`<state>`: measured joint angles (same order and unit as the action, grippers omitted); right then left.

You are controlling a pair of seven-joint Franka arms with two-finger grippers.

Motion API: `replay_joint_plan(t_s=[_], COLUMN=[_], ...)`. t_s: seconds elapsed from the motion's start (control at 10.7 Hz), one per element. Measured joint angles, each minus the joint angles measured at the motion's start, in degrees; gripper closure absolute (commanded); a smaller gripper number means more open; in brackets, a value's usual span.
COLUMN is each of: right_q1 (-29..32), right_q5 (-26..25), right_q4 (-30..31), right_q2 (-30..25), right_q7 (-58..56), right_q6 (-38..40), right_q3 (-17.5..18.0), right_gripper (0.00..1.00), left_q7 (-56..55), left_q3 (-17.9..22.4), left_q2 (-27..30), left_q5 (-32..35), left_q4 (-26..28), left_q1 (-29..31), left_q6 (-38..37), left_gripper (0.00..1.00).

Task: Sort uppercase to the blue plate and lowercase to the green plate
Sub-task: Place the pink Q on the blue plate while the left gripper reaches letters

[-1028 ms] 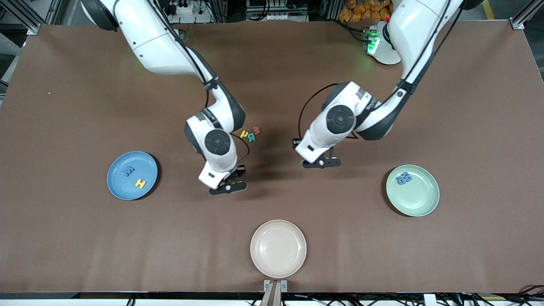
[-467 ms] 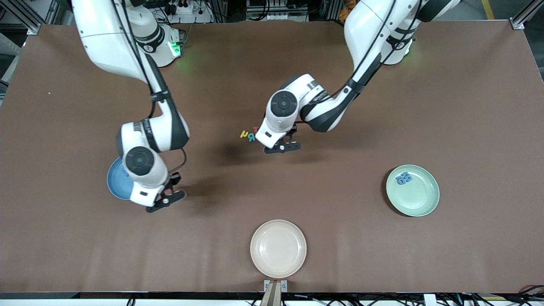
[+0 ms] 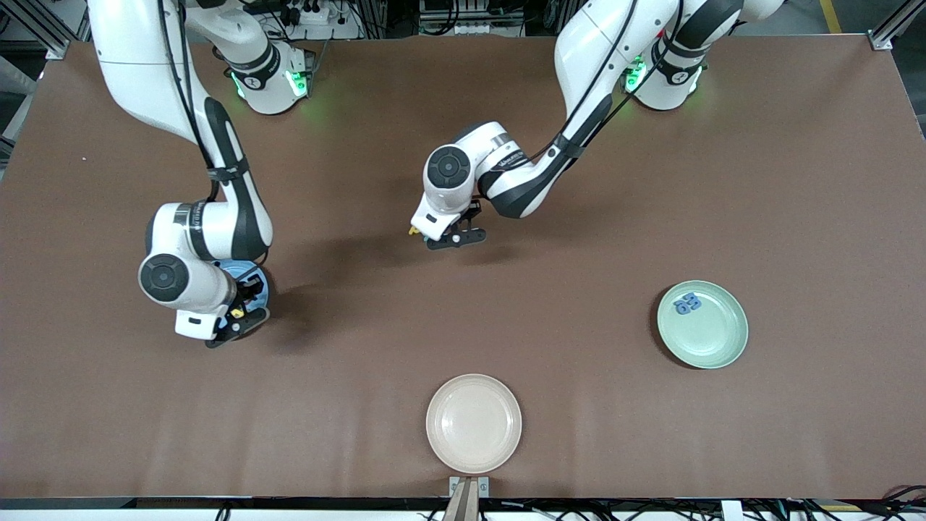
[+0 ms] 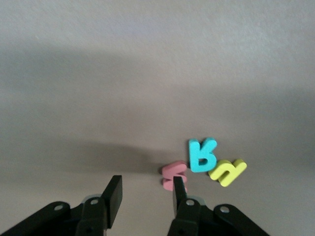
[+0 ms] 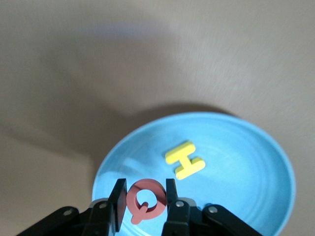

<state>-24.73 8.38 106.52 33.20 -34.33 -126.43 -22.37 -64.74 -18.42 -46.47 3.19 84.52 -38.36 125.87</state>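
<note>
My right gripper (image 3: 235, 323) is shut on the red Q (image 5: 145, 200) and holds it over the blue plate (image 3: 257, 278), which the arm mostly hides. In the right wrist view the blue plate (image 5: 246, 167) holds the yellow H (image 5: 184, 160); the blue W is hidden. My left gripper (image 3: 454, 237) is open and low over the table's middle. In the left wrist view its fingertip (image 4: 179, 187) is right by the tiny red m (image 4: 172, 173), with the green R (image 4: 202, 155) and yellow h (image 4: 227, 171) beside it. The green plate (image 3: 712, 340) holds two blue lowercase letters (image 3: 687, 302).
A cream plate (image 3: 473, 423) sits at the table's edge nearest the front camera, midway between the other two plates. Bare brown table lies between the three plates.
My right arm has swung from the table's middle to over the blue plate. My left arm has moved toward the right arm's end and now covers the letter cluster.
</note>
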Motion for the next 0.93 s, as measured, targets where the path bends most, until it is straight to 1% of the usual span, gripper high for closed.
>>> replay_joint_plan(t_s=[0.09, 0.19, 0.37, 0.47, 0.56, 0.93], right_q1=[0.03, 0.03, 0.02, 0.02, 0.02, -0.39], right_q5=[0.77, 1.00, 1.39, 1.45, 1.72, 4.36], right_q4=[0.89, 1.31, 1.36, 1.36, 1.36, 1.18], right_q2=[-0.01, -0.01, -0.05, -0.10, -0.14, -0.33], right_q7=[-1.06, -1.24, -1.27, -1.27, -1.27, -1.06], right_q6=[0.08, 0.19, 0.43, 0.59, 0.78, 2.25], right_q3=[-0.50, -0.80, -0.86, -0.86, -0.86, -0.78], right_gripper=[0.63, 0.45, 0.42, 0.34, 0.29, 0.31], left_q7=[-0.53, -0.67, -0.71, -0.71, -0.71, -0.71], left_q3=[0.04, 0.09, 0.25, 0.28, 0.40, 0.87], left_q2=[-0.68, -1.27, -2.29, -2.75, -3.23, -4.62], left_q5=[0.00, 0.00, 0.00, 0.00, 0.00, 0.00], left_q4=[-0.81, -1.51, -2.42, -2.77, -3.05, -3.39], left_q1=[-0.50, -0.90, -1.47, -1.74, -2.09, -3.15], left_q6=[0.00, 0.00, 0.35, 0.82, 1.31, 2.65], left_gripper=[0.51, 0.51, 0.51, 0.51, 0.51, 0.51])
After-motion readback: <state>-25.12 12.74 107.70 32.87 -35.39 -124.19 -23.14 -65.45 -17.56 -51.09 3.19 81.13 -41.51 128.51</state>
